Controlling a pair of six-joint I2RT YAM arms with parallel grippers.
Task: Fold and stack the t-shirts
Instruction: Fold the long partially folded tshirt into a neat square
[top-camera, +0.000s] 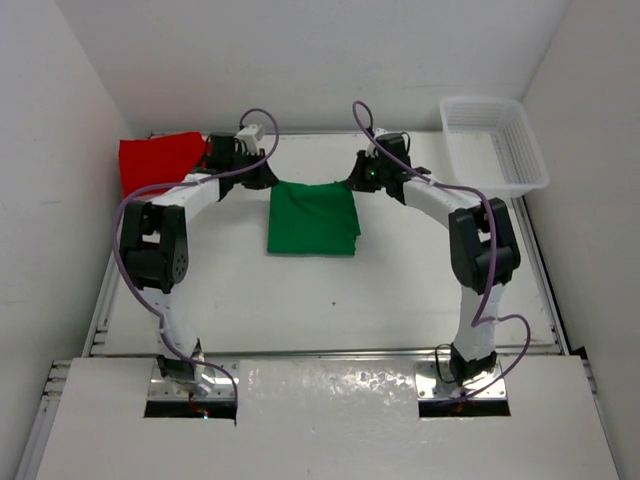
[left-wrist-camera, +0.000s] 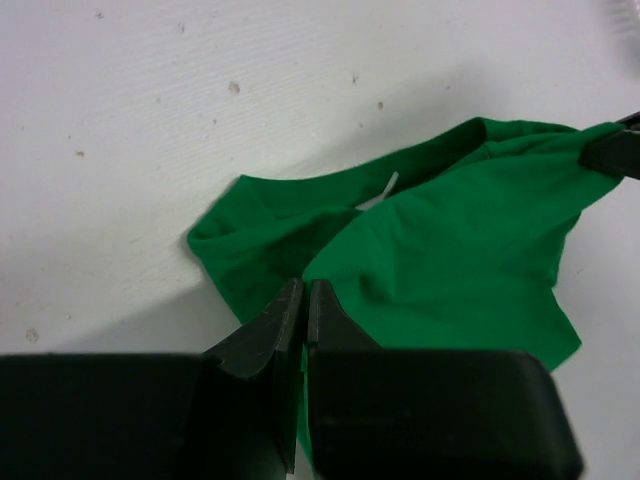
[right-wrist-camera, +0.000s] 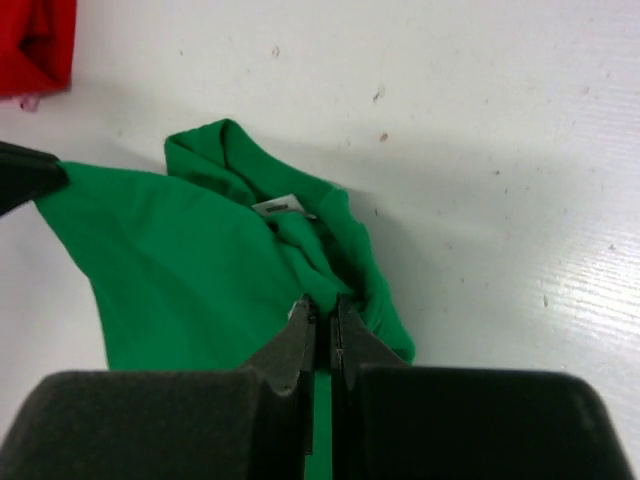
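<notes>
A green t-shirt (top-camera: 312, 218) lies folded on the white table, its far edge lifted between my two grippers. My left gripper (top-camera: 266, 178) is shut on the shirt's far left corner. In the left wrist view, that gripper (left-wrist-camera: 303, 292) pinches green cloth (left-wrist-camera: 450, 250) between its closed jaws. My right gripper (top-camera: 356, 180) is shut on the far right corner. In the right wrist view, this gripper (right-wrist-camera: 322, 308) grips a bunched fold of the green t-shirt (right-wrist-camera: 180, 270) near the collar label. A red t-shirt (top-camera: 158, 160) lies at the far left of the table.
A white mesh basket (top-camera: 495, 143) stands at the far right corner. White walls close in the table on the left, back and right. The red t-shirt (right-wrist-camera: 35, 45) shows at the top left of the right wrist view.
</notes>
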